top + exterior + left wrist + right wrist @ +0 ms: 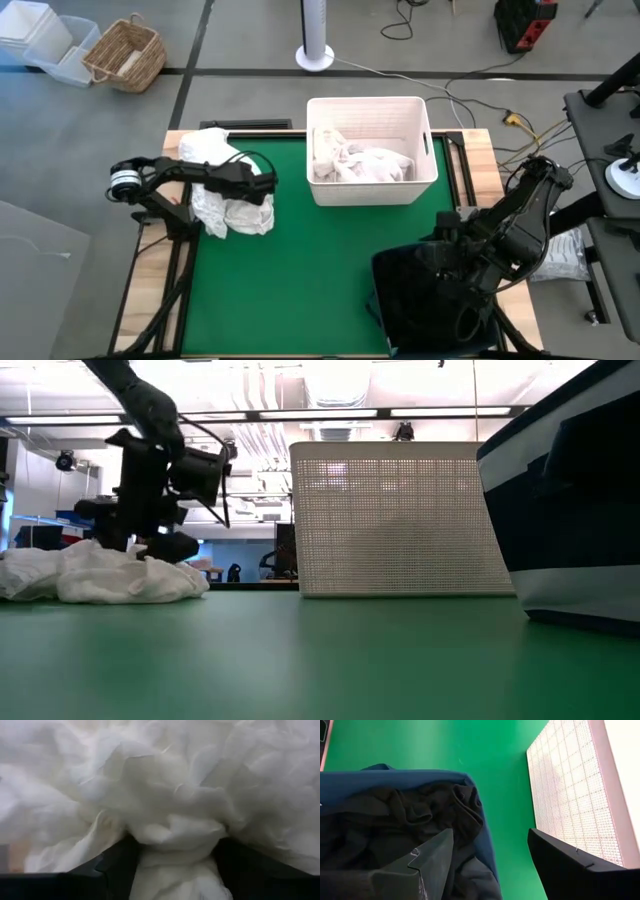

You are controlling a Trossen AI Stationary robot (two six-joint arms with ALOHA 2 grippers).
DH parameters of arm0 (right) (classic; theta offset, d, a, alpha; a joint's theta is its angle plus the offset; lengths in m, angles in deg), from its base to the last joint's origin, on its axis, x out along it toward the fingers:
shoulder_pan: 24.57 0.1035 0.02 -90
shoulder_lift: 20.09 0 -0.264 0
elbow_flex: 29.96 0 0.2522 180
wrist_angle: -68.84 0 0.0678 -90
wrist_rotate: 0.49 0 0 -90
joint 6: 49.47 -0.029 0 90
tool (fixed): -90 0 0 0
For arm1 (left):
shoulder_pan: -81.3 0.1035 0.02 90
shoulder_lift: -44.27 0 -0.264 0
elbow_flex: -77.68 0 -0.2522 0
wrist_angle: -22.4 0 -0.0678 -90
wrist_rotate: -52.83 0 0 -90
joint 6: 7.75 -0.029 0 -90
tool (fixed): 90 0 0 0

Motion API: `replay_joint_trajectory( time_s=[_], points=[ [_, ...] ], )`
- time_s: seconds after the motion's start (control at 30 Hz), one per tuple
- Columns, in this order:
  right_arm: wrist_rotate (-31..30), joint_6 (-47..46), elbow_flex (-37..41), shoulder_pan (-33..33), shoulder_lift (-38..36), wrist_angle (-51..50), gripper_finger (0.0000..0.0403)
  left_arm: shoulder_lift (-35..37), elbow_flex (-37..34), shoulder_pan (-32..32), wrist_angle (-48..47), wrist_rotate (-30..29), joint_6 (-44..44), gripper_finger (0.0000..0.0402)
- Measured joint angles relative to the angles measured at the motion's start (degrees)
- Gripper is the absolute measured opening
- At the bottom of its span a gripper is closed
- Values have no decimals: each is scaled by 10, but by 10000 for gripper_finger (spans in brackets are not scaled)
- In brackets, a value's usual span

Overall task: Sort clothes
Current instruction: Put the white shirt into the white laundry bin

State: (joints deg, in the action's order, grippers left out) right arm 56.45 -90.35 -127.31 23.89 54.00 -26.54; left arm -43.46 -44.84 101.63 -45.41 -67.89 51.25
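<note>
A heap of white clothes point(225, 195) lies on the green table top point(300, 280) at its left side, also seen as the heap point(100, 575) in the low view. My left gripper point(264, 190) is down in this heap, open, with white cloth point(172, 827) bulging between its fingers. More white clothes point(360, 165) lie in the white plastic bin point(428, 150) at the far middle. Dark clothes point(410, 820) lie in the navy fabric bin point(400, 300) at the near right. My right gripper point(490, 837) hangs open above that bin, with nothing between its fingers. My left gripper comes at the white heap slanting down from the table's left side. Its open fingers point(117, 862) stand on either side of a bunched fold of white cloth point(175, 845) that fills the gap between them. The heap lies on the table.
The white bin's latticed wall point(400, 520) stands between the heap and the navy bin point(570, 510). Bare green surface point(310, 250) lies in the middle and near parts. Beyond the table stand a wicker basket point(125, 55) and a white fan stand point(317, 40).
</note>
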Motion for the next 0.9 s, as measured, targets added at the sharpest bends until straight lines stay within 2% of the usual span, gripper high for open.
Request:
replay_joint_trajectory(
  time_s=[0.07, 0.13, 0.2, 0.27, 0.33, 0.57, 0.9],
  points=[
    [0, 5, 0, 0, 0, 3, 246, 0, -15, 0, 26, -1, -7, 220],
    [0, 11, 0, 0, 0, 11, 242, -2, -25, 0, 47, -2, -11, 186],
    [0, 15, 0, 0, 0, 18, 239, -2, -31, 0, 57, -2, -13, 131],
    [0, 15, 0, 0, 0, 19, 237, -2, -33, 0, 59, 1, -15, 58],
    [0, 15, 0, 0, 0, 23, 235, -2, -32, -1, 59, 3, -23, 21],
    [-2, 26, 0, -1, 0, 28, 239, 7, 10, -29, 12, 20, -40, 7],
    [-16, 33, 0, -1, 0, 28, 225, 69, 146, -93, -147, 4, -41, 7]
  ],
)
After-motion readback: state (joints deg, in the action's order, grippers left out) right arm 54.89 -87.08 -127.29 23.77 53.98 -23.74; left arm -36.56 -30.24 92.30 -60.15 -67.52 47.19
